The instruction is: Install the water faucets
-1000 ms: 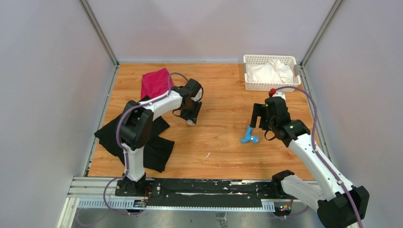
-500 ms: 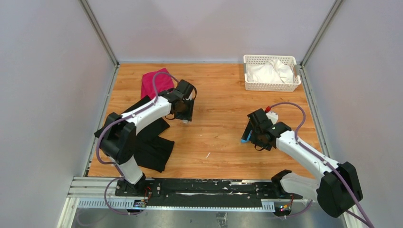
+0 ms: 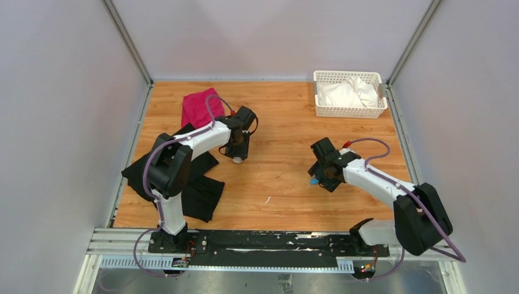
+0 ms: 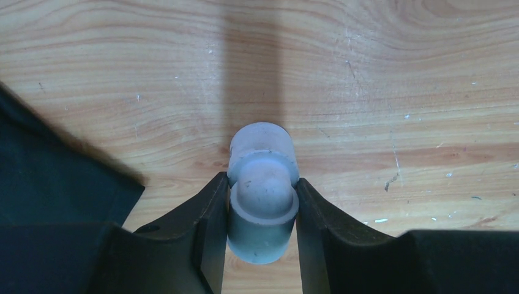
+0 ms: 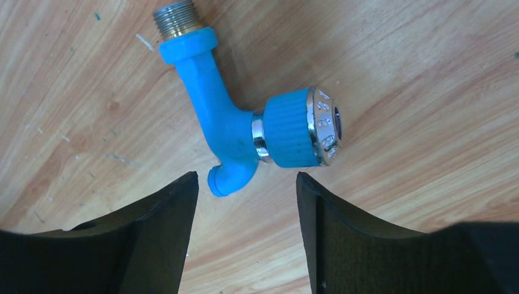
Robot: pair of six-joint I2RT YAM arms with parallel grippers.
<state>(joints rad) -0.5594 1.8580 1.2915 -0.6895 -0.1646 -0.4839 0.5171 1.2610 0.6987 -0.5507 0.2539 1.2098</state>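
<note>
Right fingers (image 5: 159, 226) spread open either side of the blue faucet (image 5: 245, 122) lying on the tabletop (image 5: 398, 92), lined up for a grab I'd guess. Farther back, left fingers (image 4: 202, 226) clench the white pipe fitting (image 4: 262, 202), presumably its socket.

No words, labels, brand names or numbers can be read anywhere. The only candidate is on the tap (image 5: 227, 125): the chrome rim of its knob (image 5: 323, 127) carries a ring of small raised marks, too small and blurred to make out as letters or figures.
</note>
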